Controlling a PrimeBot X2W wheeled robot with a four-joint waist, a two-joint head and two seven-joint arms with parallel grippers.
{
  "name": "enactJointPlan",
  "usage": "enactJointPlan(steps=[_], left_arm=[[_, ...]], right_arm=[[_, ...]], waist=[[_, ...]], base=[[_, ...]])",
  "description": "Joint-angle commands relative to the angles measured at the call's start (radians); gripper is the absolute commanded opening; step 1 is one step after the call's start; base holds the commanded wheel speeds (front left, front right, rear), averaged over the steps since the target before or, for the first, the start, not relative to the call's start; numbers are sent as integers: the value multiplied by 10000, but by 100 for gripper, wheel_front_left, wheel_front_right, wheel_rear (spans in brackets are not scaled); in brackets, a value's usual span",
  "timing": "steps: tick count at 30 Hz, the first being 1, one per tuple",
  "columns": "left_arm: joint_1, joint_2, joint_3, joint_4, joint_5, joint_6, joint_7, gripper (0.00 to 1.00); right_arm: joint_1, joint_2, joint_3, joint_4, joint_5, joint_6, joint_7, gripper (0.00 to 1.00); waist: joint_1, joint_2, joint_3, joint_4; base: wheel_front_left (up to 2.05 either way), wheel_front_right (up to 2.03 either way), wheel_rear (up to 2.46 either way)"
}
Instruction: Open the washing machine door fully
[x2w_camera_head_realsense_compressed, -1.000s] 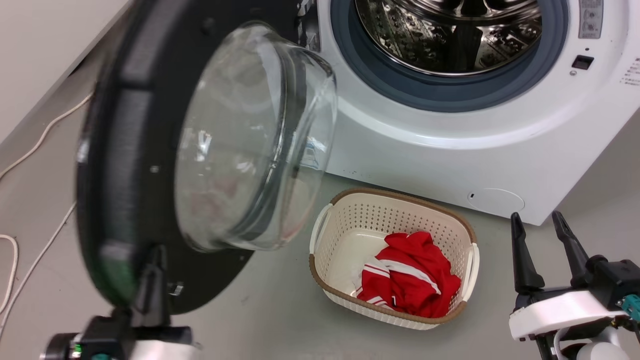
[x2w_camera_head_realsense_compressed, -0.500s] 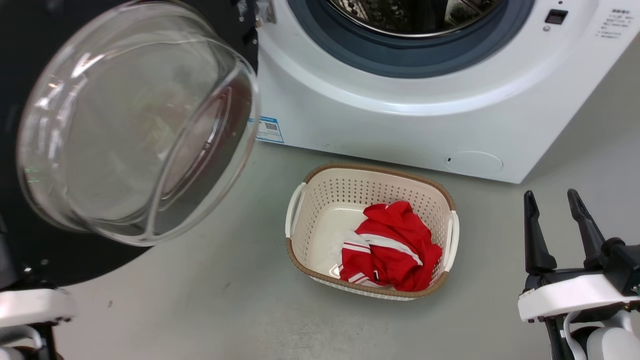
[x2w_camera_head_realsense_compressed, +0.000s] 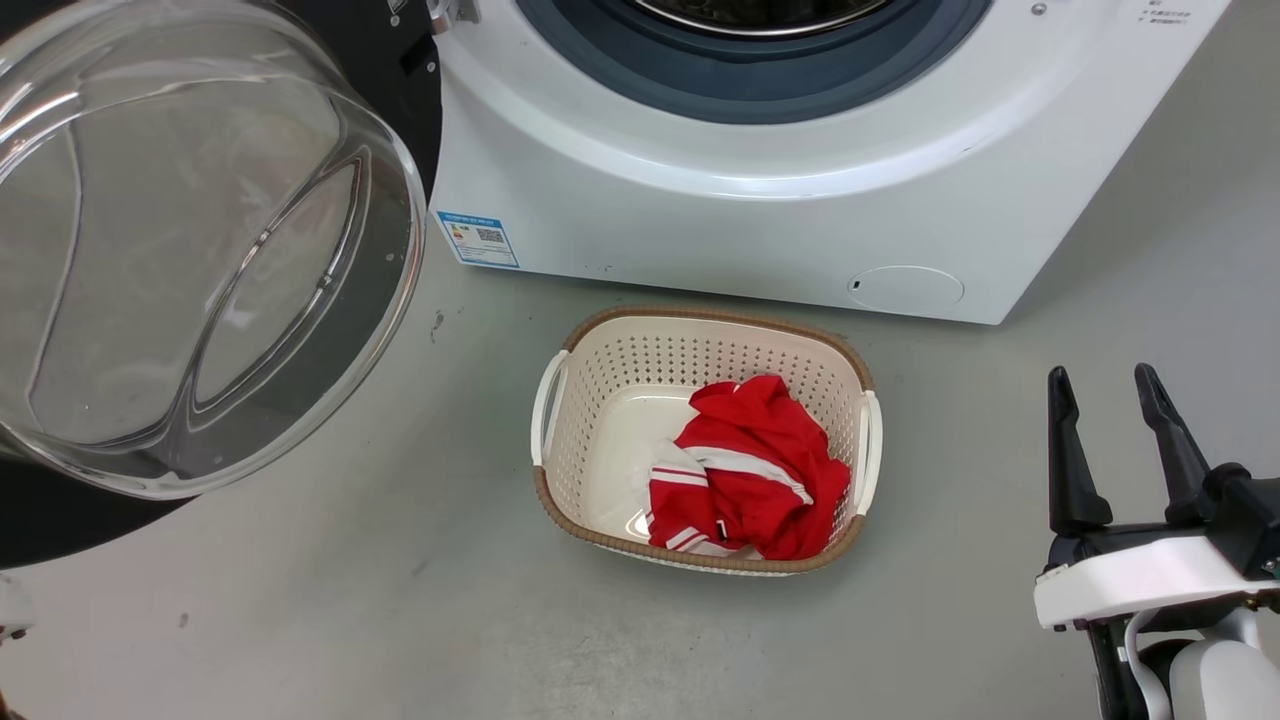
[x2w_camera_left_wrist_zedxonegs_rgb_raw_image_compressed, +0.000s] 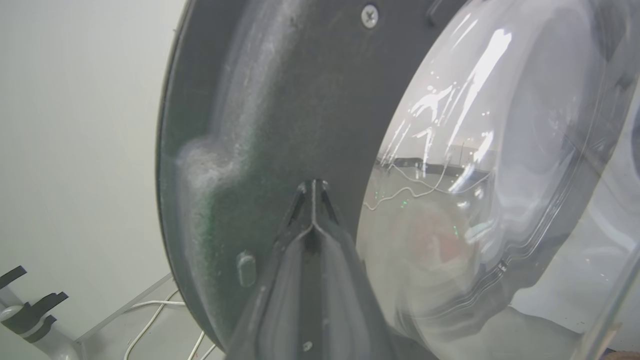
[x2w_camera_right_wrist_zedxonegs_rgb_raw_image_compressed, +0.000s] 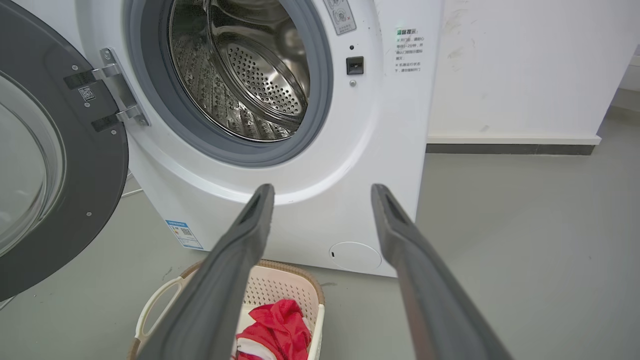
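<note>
The washing machine door (x2w_camera_head_realsense_compressed: 395, 90) is a black disc with a clear glass bowl (x2w_camera_head_realsense_compressed: 200, 250), swung out to the left of the white washing machine (x2w_camera_head_realsense_compressed: 700, 220). In the left wrist view my left gripper (x2w_camera_left_wrist_zedxonegs_rgb_raw_image_compressed: 313, 184) is shut, its joined tips resting against the door's (x2w_camera_left_wrist_zedxonegs_rgb_raw_image_compressed: 280, 100) dark inner face beside the bowl. My right gripper (x2w_camera_head_realsense_compressed: 1100, 372) hangs open and empty at the lower right, away from the machine. The right wrist view looks between its open fingers (x2w_camera_right_wrist_zedxonegs_rgb_raw_image_compressed: 250, 225) at the steel drum (x2w_camera_right_wrist_zedxonegs_rgb_raw_image_compressed: 240, 75), the hinge (x2w_camera_right_wrist_zedxonegs_rgb_raw_image_compressed: 120, 90) and the open door (x2w_camera_right_wrist_zedxonegs_rgb_raw_image_compressed: 95, 165).
A cream laundry basket (x2w_camera_head_realsense_compressed: 700, 318) holding a red garment (x2w_camera_head_realsense_compressed: 750, 460) sits on the grey floor in front of the machine. White cables (x2w_camera_left_wrist_zedxonegs_rgb_raw_image_compressed: 150, 320) lie on the floor behind the door. A white wall (x2w_camera_right_wrist_zedxonegs_rgb_raw_image_compressed: 525, 65) stands right of the machine.
The head camera has shifted, so the machine sits higher and further left in view. Relative to the machine, the door has swung wider open. The right gripper stays open.
</note>
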Motion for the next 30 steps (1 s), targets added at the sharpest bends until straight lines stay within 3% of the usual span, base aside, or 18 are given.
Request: enactJointPlan(steps=[1,8,9,10,11,19,30], left_arm=[[-66,-67,108,10,104,-40,28,0],[822,-1076,260,-796,578,-113,28,0],[1009,-1240,250,-946,649,-118,28,26],[1188,-1402,247,-1110,689,-134,27,45],[1361,-1602,226,-1278,765,-118,28,100],[2572,-2490,-843,-2469,1246,-212,28,100],[2653,-2586,-3678,-2825,1116,-56,27,100]], right_arm=[[-123,7,8,40,47,-2,-46,100],[25,7,35,311,142,-2,-273,100],[73,7,47,341,145,-4,-309,100],[121,7,60,366,157,-2,-330,100],[170,7,65,402,172,-2,-351,100],[462,7,131,483,125,-2,-413,100],[634,7,293,216,-11,-4,-288,100]], waist=[[-1,0,-63,-57],[-1,0,-611,-249],[-1,0,-709,-269],[-1,0,-805,-284],[-1,0,-910,-293],[-1,0,-1555,-383],[-1,0,-1965,-790]], base=[[0,0,0],[0,0,0],[0,0,0],[0,0,0],[0,0,0],[0,0,0],[0,0,0]])
